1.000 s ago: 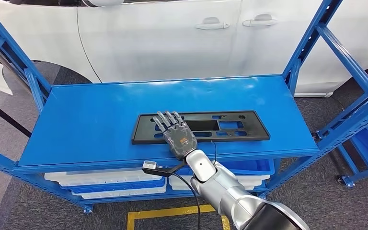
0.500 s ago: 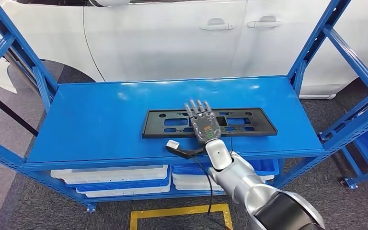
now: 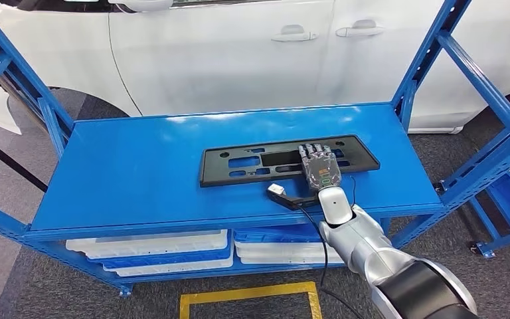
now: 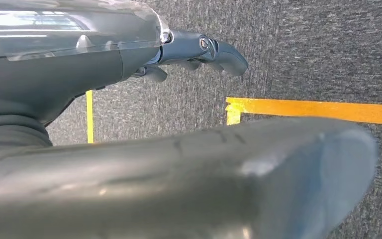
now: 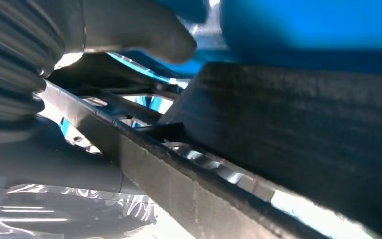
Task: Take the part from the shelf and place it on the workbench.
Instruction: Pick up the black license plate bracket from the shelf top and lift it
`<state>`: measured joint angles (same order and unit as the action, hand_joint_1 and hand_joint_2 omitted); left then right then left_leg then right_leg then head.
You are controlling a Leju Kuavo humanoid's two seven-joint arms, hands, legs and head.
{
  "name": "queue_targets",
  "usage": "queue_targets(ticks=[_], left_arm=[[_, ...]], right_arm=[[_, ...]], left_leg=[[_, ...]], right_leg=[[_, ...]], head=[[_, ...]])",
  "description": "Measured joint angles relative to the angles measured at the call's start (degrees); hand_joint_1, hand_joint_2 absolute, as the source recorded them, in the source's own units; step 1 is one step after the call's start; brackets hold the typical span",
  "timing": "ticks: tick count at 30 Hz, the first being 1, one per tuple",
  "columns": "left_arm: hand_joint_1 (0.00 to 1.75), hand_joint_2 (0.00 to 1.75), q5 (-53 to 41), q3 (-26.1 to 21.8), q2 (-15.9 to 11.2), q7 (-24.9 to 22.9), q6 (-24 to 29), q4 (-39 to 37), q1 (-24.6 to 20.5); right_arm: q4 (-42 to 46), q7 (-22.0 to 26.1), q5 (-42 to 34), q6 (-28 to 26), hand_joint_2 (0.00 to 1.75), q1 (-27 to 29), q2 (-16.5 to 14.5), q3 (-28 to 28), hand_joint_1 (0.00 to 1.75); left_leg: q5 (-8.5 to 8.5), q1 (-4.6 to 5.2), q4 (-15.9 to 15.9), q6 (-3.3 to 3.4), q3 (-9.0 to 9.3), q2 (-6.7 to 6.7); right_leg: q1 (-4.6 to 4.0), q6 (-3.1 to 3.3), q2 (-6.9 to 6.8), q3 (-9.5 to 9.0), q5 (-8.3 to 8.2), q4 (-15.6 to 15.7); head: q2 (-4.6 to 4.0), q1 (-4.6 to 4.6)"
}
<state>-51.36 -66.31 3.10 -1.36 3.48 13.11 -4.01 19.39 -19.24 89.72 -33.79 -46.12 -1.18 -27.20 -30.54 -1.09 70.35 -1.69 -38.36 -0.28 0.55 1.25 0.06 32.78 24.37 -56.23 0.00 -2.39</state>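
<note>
My right hand (image 3: 321,171) is closing its fingers on the long black slotted plastic plate (image 3: 265,163) on the blue metal shelf (image 3: 133,166).

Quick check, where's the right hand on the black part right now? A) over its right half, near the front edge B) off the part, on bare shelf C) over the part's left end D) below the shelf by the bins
A: in the head view the right hand lies over the right half of the black part, at its front edge, on the blue shelf.

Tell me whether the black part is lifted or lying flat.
Lifted: the black part's front edge is raised off the blue shelf, the right hand closing on it.
</note>
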Motion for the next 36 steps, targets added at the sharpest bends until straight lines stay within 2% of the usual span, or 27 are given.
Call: queue_targets(ticks=[1, 3, 5, 7, 8, 9, 10, 11, 13, 14, 15, 18, 20, 22, 23, 24, 25, 26, 28, 30, 33, 34, 35, 36], left_arm=[[0.0, 0.0, 0.01, 0.0, -0.04, 0.08, -0.01, 0.0, -0.06], [0.0, 0.0, -0.01, -0.01, -0.11, 0.23, 0.0, 0.0, -0.11], [0.0, 0.0, -0.04, -0.01, -0.1, 0.27, 0.03, 0.0, -0.18], [0.0, 0.0, -0.05, -0.01, -0.11, 0.26, 0.07, 0.0, -0.26], [0.0, 0.0, -0.05, -0.01, -0.11, 0.25, 0.08, 0.0, -0.24], [0.0, 0.0, -0.06, -0.02, -0.11, 0.24, 0.1, 0.0, -0.21], [0.0, 0.0, -0.07, -0.02, -0.11, 0.22, 0.12, 0.0, -0.2], [0.0, 0.0, -0.1, -0.02, -0.11, 0.2, 0.13, 0.0, -0.2], [0.0, 0.0, -0.25, -0.02, -0.07, 0.2, 0.14, 0.0, -0.24], [0.0, 0.0, -0.32, -0.02, -0.06, 0.2, 0.13, 0.0, -0.28], [0.0, 0.0, -0.38, -0.02, -0.04, 0.22, 0.13, 0.0, -0.31], [0.0, 0.0, -0.47, -0.02, -0.05, 0.86, -0.04, 0.0, -0.31], [0.0, 0.87, -0.62, -0.01, -0.04, 2.32, -0.59, 0.0, -0.3], [0.0, 1.75, -0.79, -0.01, -0.04, 4.35, -1.16, 0.0, -0.21], [0.0, 1.75, -0.85, -0.02, -0.05, 5.35, -1.32, 0.0, -0.11], [0.0, 1.75, -0.9, -0.02, -0.06, 6.19, -1.43, 0.0, 0.01], [0.0, 1.75, -0.91, -0.02, -0.07, 6.81, -1.51, 0.0, 0.11], [0.0, 1.75, -0.91, -0.02, -0.08, 7.3, -1.59, 0.0, 0.16], [0.0, 1.75, -0.81, -0.02, -0.1, 7.86, -1.66, 0.0, 0.15], [0.0, 1.75, -0.63, -0.02, -0.12, 8.16, -1.68, -0.01, 0.07], [0.0, 1.75, -0.61, -0.02, -0.12, 8.26, -1.67, -0.02, 0.06], [0.0, 1.75, -0.74, -0.02, -0.12, 8.33, -1.67, -0.02, 0.05], [0.0, 1.75, -0.91, -0.02, -0.11, 8.47, -1.66, -0.02, 0.0], [0.0, 1.75, -1.14, -0.02, -0.1, 8.74, -1.66, -0.02, -0.05]], right_arm=[[-0.11, 0.14, 0.04, -0.05, 1.75, -0.03, 0.12, 0.25, 1.75], [-0.32, 0.81, 0.21, -0.53, 1.75, -0.18, 0.49, 1.02, 1.75], [-0.41, 1.43, 0.31, -1.02, 1.75, -0.34, 0.8, 1.56, 1.75], [-0.52, 1.65, 0.32, -1.16, 1.75, -0.32, 0.97, 1.71, 1.75], [-0.59, 1.77, 0.33, -1.25, 1.75, -0.24, 1.01, 1.74, 1.75], [-0.64, 1.9, 0.34, -1.36, 1.75, -0.17, 1.02, 1.75, 1.75], [-0.68, 2.03, 0.34, -1.53, 1.75, -0.14, 1.03, 1.75, 1.75], [-0.69, 2.15, 0.35, -1.77, 1.75, -0.17, 1.03, 1.76, 1.75], [-0.69, 2.44, 0.36, -2.18, 1.75, -0.33, 1.02, 1.78, 1.75], [-0.68, 2.6, 0.37, -2.31, 1.75, -0.43, 1.0, 1.79, 1.75], [-0.67, 2.76, 0.39, -2.34, 1.75, -0.49, 0.97, 1.8, 1.75], [-0.63, 3.1, 0.45, -2.46, 1.75, -0.6, 0.89, 1.85, 1.75], [-0.61, 3.18, 0.46, -2.49, 1.75, -0.73, 0.75, 1.91, 1.75], [-0.62, 3.35, 0.47, -2.49, 1.75, -0.77, 0.69, 2.05, 1.75], [-0.63, 3.52, 0.46, -2.5, 1.75, -0.74, 0.69, 2.23, 1.75], [-0.64, 3.73, 0.47, -2.53, 1.75, -0.7, 0.7, 2.43, 1.75], [-0.64, 3.95, 0.48, -2.59, 1.75, -0.66, 0.7, 2.62, 1.75], [-0.65, 4.11, 0.47, -2.7, 1.75, -0.64, 0.7, 2.8, 1.75], [-0.65, 4.39, 0.46, -3.02, 1.75, -0.67, 0.71, 3.17, 1.75], [-0.64, 4.58, 0.46, -3.23, 1.75, -0.72, 0.75, 3.73, 1.75], [-0.63, 5.06, 0.38, -3.52, 1.75, -0.73, 0.8, 4.37, 1.75], [-0.63, 5.51, 0.22, -3.81, 1.75, -0.71, 0.8, 4.66, 1.75], [-0.62, 6.37, -0.19, -4.19, 1.75, -0.68, 0.8, 5.06, 1.75], [-0.48, 7.68, -0.94, -4.55, 1.75, -0.54, 0.73, 5.57, 1.75]], left_leg=[[1.85, 0.03, -4.36, 0.27, 2.04, -0.02], [5.64, -0.03, -13.2, 1.51, 6.14, 0.01], [5.74, 0.01, -13.7, 2.77, 6.21, 0.05], [5.8, 0.1, -13.71, 3.12, 6.04, 0.12], [5.81, 0.16, -13.69, 3.17, 5.98, 0.13], [5.82, 0.2, -13.68, 3.19, 5.95, 0.13], [5.81, 0.24, -13.66, 3.19, 6.0, 0.1], [5.79, 0.27, -13.65, 3.15, 6.11, 0.06], [5.65, 0.46, -13.56, 2.89, 6.3, -0.01], [5.59, 0.57, -13.49, 2.65, 6.29, -0.03], [5.54, 0.65, -13.43, 2.37, 6.24, -0.05], [5.34, 0.55, -13.28, 1.4, 6.16, -0.06], [3.48, 0.43, -10.59, 0.81, 5.02, -0.05], [-0.23, 0.29, -3.57, 0.35, 1.79, -0.04], [-1.77, 0.21, 0.3, 0.14, -0.04, -0.03], [-2.4, 0.11, 2.86, -0.05, -1.27, -0.02], [-1.87, -0.01, 3.33, -0.2, -1.54, -0.01], [-0.31, -0.17, 1.58, -0.31, -0.75, 0.01], [3.53, -0.45, -6.13, -0.44, 2.92, 0.07], [4.99, -0.4, -11.4, 0.15, 5.37, 0.03], [5.0, -0.17, -12.36, 1.57, 5.56, -0.02], [5.17, -0.17, -12.52, 2.03, 5.58, 0.0], [5.35, -0.21, -12.7, 2.43, 5.57, 0.03], [5.48, -0.22, -12.81, 2.71, 5.52, 0.06]], right_leg=[[-0.05, -0.41, 0.02, 0.11, 0.1, -0.26], [-0.04, -1.8, 0.13, 0.39, 0.63, -1.03], [0.05, -2.75, 0.19, 1.98, 2.9, -4.54], [0.14, -3.06, 0.16, 5.68, 6.82, -12.45], [0.16, -3.16, 0.15, 7.44, 8.11, -16.06], [0.18, -3.18, 0.15, 8.39, 8.35, -17.95], [0.19, -3.11, 0.14, 8.15, 7.39, -17.4], [0.18, -2.92, 0.14, 6.65, 5.47, -14.37], [0.03, -2.33, 0.1, 2.38, 1.7, -5.78], [-0.1, -2.06, 0.08, 0.95, 0.74, -2.73], [-0.25, -1.83, 0.07, 0.31, 0.52, -1.27], [-0.29, -1.06, 0.02, 0.19, 0.47, -0.68], [0.0, -0.42, -0.17, -0.04, 0.21, -0.22], [0.03, -0.12, -0.32, -0.01, 0.16, -0.13], [0.02, -0.08, -0.35, 0.06, 0.17, -0.17], [0.02, -0.08, -0.33, 0.1, 0.19, -0.22], [0.05, -0.13, -0.31, 0.11, 0.23, -0.31], [0.11, -0.24, -0.26, 0.09, 0.32, -0.46], [0.14, -0.7, -0.12, 0.11, 0.65, -0.96], [-0.04, -1.38, 0.08, 0.39, 0.87, -1.46], [-0.01, -2.4, 0.22, 0.67, 0.84, -1.59], [0.09, -2.69, 0.2, 0.94, 1.36, -2.19], [0.18, -2.92, 0.19, 1.7, 2.48, -3.82], [0.25, -3.05, 0.17, 3.08, 4.21, -6.75]], head=[[0.0, 0.0], [0.0, 0.01], [0.0, 0.01], [0.0, 0.01], [0.0, 0.01], [0.0, 0.01], [0.0, 0.01], [0.0, 0.01], [0.0, 0.01], [0.0, 0.01], [0.0, 0.01], [0.0, 0.01], [0.0, 0.01], [0.0, 0.0], [0.0, 0.0], [0.0, 0.0], [0.0, 0.0], [0.0, 0.0], [0.0, 0.0], [0.0, 0.01], [0.0, 0.01], [0.0, 0.01], [0.0, 0.01], [0.0, 0.01]])
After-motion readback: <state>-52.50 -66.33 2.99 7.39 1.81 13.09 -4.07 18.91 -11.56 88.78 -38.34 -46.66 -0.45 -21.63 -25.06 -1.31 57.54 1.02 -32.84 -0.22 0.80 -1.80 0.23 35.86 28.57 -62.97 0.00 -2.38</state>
